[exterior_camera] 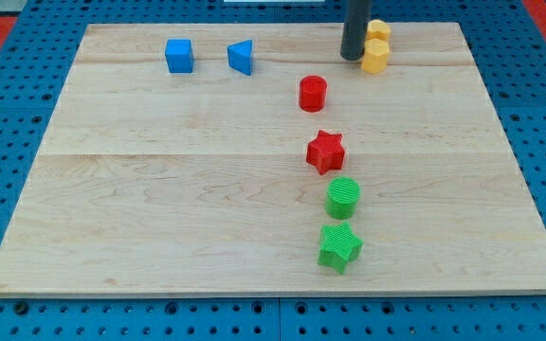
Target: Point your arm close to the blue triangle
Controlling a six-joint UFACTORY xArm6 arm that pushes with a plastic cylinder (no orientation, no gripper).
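Note:
The blue triangle (241,57) lies near the view's top, left of centre, on the wooden board (159,189). A blue cube (179,55) sits just to its left. My tip (353,56) is at the view's top, right of centre, well to the right of the blue triangle. It stands right beside two yellow blocks, one (375,56) next to the tip and one (378,30) behind it.
A red cylinder (312,93) lies below and left of the tip. Below it run a red star (325,151), a green cylinder (342,197) and a green star (339,246). Blue pegboard (8,104) surrounds the board.

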